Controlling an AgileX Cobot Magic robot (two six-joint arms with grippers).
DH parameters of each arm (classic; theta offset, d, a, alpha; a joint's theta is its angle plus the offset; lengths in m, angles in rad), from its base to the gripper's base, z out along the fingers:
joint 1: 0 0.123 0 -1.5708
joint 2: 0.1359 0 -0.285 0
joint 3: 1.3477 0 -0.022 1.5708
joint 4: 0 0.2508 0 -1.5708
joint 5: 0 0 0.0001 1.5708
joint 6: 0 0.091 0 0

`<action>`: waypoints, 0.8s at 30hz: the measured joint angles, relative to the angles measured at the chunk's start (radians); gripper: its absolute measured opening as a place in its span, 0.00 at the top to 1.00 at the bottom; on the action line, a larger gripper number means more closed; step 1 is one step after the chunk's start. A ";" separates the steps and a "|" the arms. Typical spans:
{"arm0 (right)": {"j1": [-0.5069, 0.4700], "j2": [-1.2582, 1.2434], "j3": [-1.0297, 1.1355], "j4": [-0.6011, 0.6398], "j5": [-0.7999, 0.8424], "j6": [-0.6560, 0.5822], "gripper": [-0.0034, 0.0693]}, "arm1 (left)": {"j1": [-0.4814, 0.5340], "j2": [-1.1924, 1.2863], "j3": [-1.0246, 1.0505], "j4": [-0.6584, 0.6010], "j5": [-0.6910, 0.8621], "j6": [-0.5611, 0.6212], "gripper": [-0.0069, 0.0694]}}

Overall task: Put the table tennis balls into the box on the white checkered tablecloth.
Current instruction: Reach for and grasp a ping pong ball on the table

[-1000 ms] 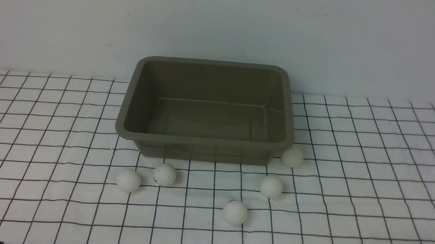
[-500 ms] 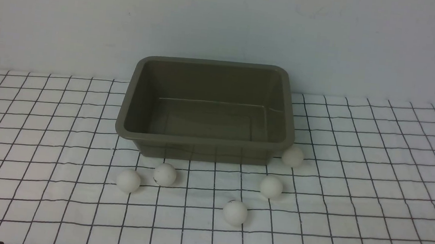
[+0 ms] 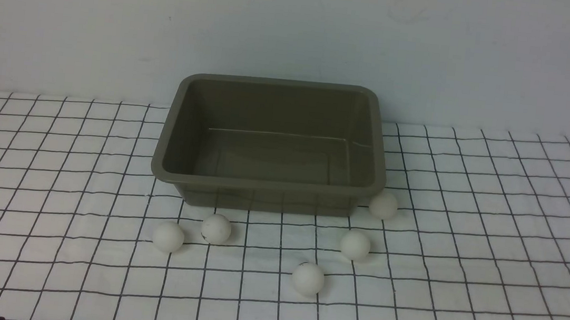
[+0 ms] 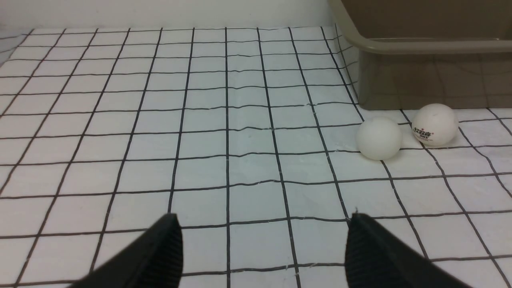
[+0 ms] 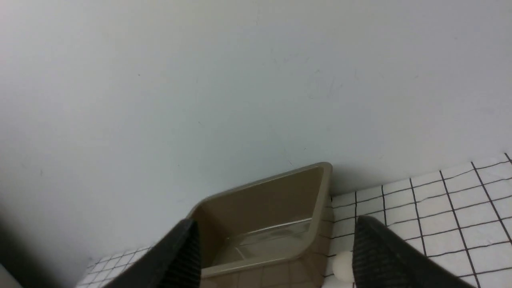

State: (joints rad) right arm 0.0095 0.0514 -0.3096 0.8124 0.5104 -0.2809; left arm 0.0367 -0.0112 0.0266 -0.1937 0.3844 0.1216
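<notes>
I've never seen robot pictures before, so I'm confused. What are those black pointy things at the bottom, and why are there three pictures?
This is a robot with two arms, and each arm ends in a pinching tool. One camera sits between the arms and looks forward. It sees the checkered cloth, an empty box and five balls lying on the cloth near the box. The other two cameras ride on the wrists. The black pointy things are the two halves of the left tool and of the right tool. Both tools are open and hold nothing.
</notes>
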 joint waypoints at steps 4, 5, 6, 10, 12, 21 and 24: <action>0.000 0.000 0.000 0.010 -0.003 0.000 0.32 | 0.000 0.000 0.000 0.000 0.000 0.000 0.26; 0.000 0.000 0.000 0.010 0.000 0.000 0.32 | 0.000 0.000 0.000 0.000 0.000 0.000 0.26; 0.000 0.000 0.000 0.010 0.006 -0.004 0.32 | 0.000 0.000 0.000 0.000 0.000 0.000 0.26; 0.000 0.000 0.000 0.010 0.047 -0.051 0.32 | 0.000 0.000 0.000 0.000 -0.006 0.000 0.26; 0.000 0.000 -0.001 0.010 0.083 -0.104 0.32 | 0.000 0.000 0.001 -0.014 -0.032 -0.004 0.26; 0.000 0.083 -0.049 -0.051 0.240 -0.257 0.32 | 0.000 0.000 0.001 -0.385 -0.247 -0.043 0.26; 0.000 0.153 -0.094 -0.086 0.274 -0.267 0.32 | 0.000 0.000 0.001 -0.449 -0.293 -0.041 0.26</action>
State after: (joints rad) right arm 0.0095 0.2039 -0.4039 0.7265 0.7842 -0.5484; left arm 0.0367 -0.0112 0.0279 -0.6431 0.0918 0.0807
